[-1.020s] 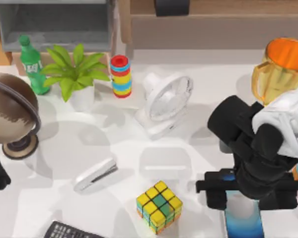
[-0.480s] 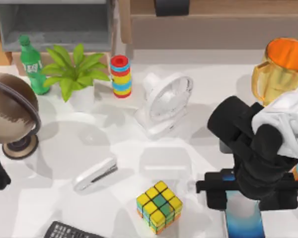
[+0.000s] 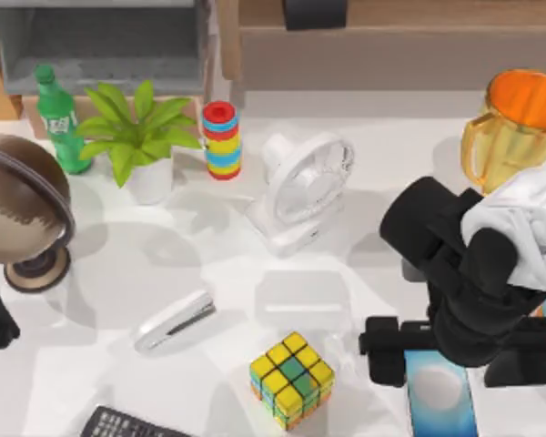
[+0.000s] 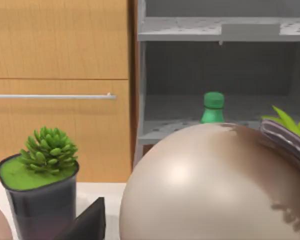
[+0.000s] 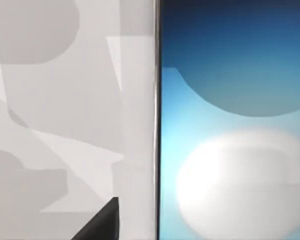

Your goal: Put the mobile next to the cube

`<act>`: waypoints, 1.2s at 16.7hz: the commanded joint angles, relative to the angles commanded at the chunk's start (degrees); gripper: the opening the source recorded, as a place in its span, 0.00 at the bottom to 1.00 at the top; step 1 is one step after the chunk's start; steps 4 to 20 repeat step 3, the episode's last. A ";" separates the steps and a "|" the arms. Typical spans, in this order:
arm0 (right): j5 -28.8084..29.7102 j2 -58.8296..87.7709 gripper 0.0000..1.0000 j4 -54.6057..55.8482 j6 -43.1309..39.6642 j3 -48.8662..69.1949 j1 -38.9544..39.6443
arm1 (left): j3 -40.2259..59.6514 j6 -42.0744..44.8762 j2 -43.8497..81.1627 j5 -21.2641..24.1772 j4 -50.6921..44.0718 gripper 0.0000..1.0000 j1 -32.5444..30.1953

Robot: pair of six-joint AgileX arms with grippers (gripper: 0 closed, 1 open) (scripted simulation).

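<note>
The right pincer (image 3: 446, 350) hangs over the mobile (image 3: 441, 396), its black fingers spread to either side of the phone's upper end; whether they press on its edges I cannot tell. The mobile lies flat on the white counter (image 3: 227, 273) at the near right, to the right of the cube (image 3: 292, 378) and apart from it. In the right wrist view the blue-to-white screen (image 5: 235, 130) bears no writing. The left arm is parked at the far left beside a brown globe (image 3: 18, 205). The green bottle (image 3: 59, 118) has a label too small to read.
</note>
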 joint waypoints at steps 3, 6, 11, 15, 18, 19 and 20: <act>0.00 0.00 1.00 0.00 0.00 0.00 0.00 | 0.00 0.00 0.00 0.00 0.00 1.00 0.00; 0.00 0.00 1.00 0.00 0.00 0.00 0.00 | 0.00 0.00 0.00 0.00 0.00 1.00 0.00; 0.00 0.00 1.00 0.00 0.00 0.00 0.00 | 0.00 0.00 0.00 0.00 0.00 1.00 0.00; 0.00 0.00 1.00 0.00 0.00 0.00 0.00 | 0.00 0.00 0.00 0.00 0.00 1.00 0.00; 0.00 0.00 1.00 0.00 0.00 0.00 0.00 | 0.00 0.00 0.00 0.00 0.00 1.00 0.00; 0.00 0.00 1.00 0.00 0.00 0.00 0.00 | 0.00 0.00 0.00 0.00 0.00 1.00 0.00; 0.00 0.00 1.00 0.00 0.00 0.00 0.00 | 0.00 0.00 0.00 0.00 0.00 1.00 0.00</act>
